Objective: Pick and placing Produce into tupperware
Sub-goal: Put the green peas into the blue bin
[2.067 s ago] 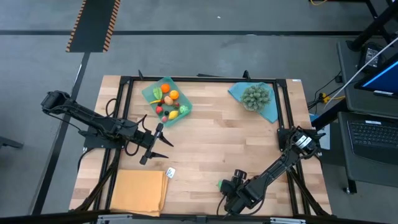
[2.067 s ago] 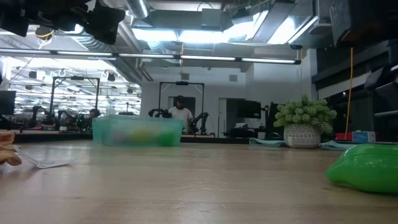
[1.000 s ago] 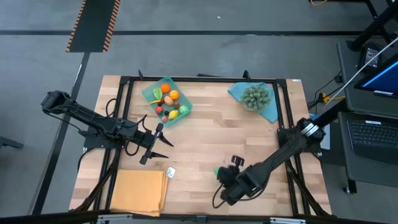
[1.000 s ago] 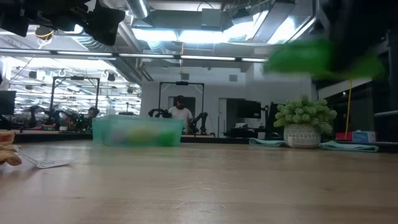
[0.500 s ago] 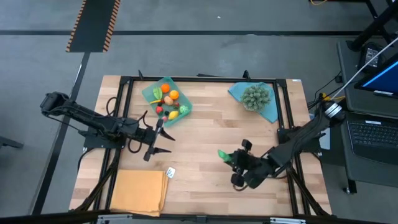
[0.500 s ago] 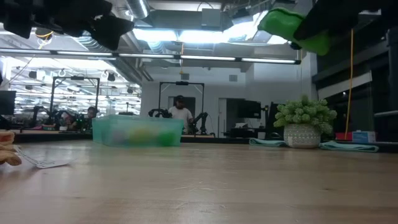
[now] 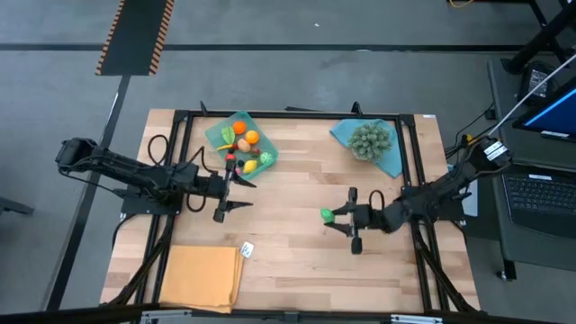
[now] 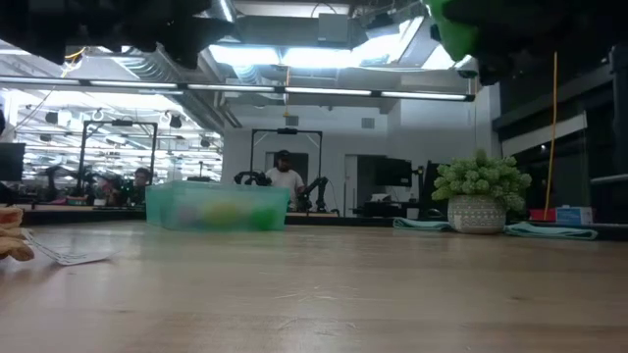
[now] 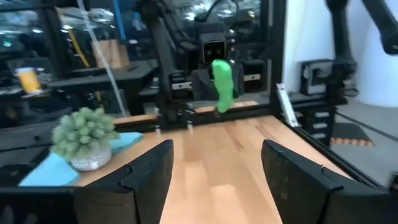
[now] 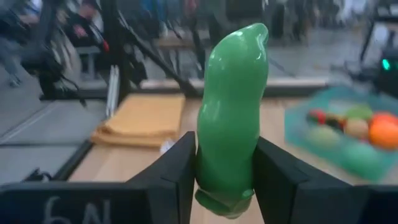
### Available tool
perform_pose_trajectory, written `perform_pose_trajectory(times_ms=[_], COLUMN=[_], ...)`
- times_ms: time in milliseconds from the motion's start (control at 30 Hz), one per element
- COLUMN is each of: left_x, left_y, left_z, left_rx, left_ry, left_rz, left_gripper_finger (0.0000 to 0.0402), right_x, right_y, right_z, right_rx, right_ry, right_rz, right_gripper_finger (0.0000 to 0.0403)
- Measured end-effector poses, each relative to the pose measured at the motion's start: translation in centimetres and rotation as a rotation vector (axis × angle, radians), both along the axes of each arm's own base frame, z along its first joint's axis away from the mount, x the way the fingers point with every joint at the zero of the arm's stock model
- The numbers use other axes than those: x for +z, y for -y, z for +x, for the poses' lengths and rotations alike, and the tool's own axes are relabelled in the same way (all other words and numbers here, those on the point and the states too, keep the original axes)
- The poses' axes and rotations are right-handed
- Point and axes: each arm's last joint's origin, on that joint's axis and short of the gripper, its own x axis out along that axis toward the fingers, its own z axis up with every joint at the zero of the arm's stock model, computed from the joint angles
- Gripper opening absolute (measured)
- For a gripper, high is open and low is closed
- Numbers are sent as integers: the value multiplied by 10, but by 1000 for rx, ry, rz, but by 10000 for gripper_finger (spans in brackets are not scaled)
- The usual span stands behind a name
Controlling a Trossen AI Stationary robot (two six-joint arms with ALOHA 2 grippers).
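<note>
A green toy pod [image 10: 231,99], one piece of the produce, stands upright in my right gripper [image 10: 225,180], which is shut on it. In the high view that gripper [image 7: 334,217] hovers over the table's middle right, pointing level toward the left edge. The teal tupperware [image 7: 216,135] sits at the far left with several pieces of produce [image 7: 248,148] inside. My left gripper [image 7: 236,193] hangs open just near of the tupperware with nothing between its fingers [image 9: 149,180]. My right gripper pinches the green pod's lower end [image 10: 225,190] between its two fingers [image 10: 180,174]. The fingers come in level from the table's right side. The pod stands upright above them, its tip up, lifted well clear of the table.
A bushy grey-green plant [image 7: 371,139] in a pot stands on a blue cloth [image 7: 389,160] at the far right. An orange-tan mat [image 7: 202,274] lies at the near left, with a small white object [image 7: 247,249] beside it. Bare wood lies between the two grippers.
My right gripper has carried the green pod up from the near edge toward the table's middle and swung round until it points level toward the left edge, the pod now upright. My left gripper has turned and shifted slightly toward the far edge, still open.
</note>
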Motion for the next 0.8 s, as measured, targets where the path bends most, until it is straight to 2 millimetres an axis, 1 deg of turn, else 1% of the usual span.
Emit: perform_pose_trajectory(times_ms=[100,300,533,667,800], left_x=[-11,-24,-26,-26,-26], left_y=[-5,-13,-20,-23,-24], left_z=[-4,-11,-11,-11,-11], left_rx=[27,66,107,122,127], left_ry=[15,75,70,72,73], left_rz=[-19,-48,-46,3,16], left_gripper_finger=[237,232,235,231,233], right_x=[-6,-10,-10,-10,-8], right_y=[16,40,59,68,76], right_z=[-2,4,10,12,13], right_rx=[33,77,73,45,71], right_ry=[52,59,64,65,86], right_rz=[-11,-15,-42,-59,-56], right_gripper_finger=[128,128,128,128,128])
